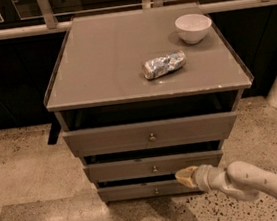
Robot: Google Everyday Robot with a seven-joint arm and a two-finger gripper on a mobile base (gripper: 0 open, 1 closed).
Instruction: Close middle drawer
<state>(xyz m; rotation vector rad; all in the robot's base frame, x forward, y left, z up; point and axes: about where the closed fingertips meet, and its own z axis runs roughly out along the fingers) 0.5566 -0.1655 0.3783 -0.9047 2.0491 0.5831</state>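
Speckled floor (pixel 24 167) is spreading around a grey cabinet (pixel 112 60), which is carrying a white bowl (pixel 194 27) and a crumpled foil packet (pixel 164 64). All three drawers are standing ajar. The middle drawer (pixel 120 170) is sitting between the top drawer (pixel 111 138) and the bottom drawer (pixel 128 192). The gripper (pixel 183 176) is hovering at the middle drawer's lower edge, right of its knob (pixel 155 169), with its fingers pressing together, holding nothing.
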